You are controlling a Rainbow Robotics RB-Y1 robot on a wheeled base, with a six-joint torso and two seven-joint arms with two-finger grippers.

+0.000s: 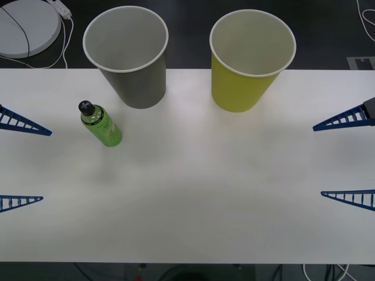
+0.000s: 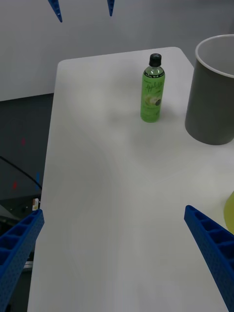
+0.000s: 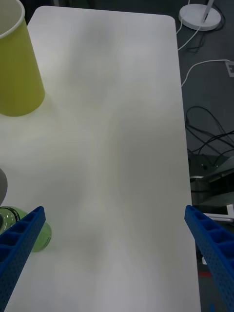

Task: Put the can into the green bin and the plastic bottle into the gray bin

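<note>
The plastic bottle (image 1: 102, 124) (image 2: 152, 95) stands upright on the white table, left of centre, just in front of the gray bin (image 1: 135, 82) (image 2: 212, 102). The green bin (image 1: 243, 88) (image 3: 17, 73) stands to the gray bin's right; both are upright and look empty. The can is out of view. My left gripper (image 1: 47, 166) (image 3: 114, 209) is open at the table's left edge, with the bottle (image 3: 12, 217) close by one finger. My right gripper (image 1: 317, 160) (image 2: 113, 210) is open at the right edge, holding nothing.
A white round lamp base (image 1: 23, 26) (image 3: 200, 17) with cables sits on the floor beyond the table's far left corner. The table (image 1: 193, 193) is bare between the grippers. The left gripper (image 2: 85, 17) shows far across the table in the right wrist view.
</note>
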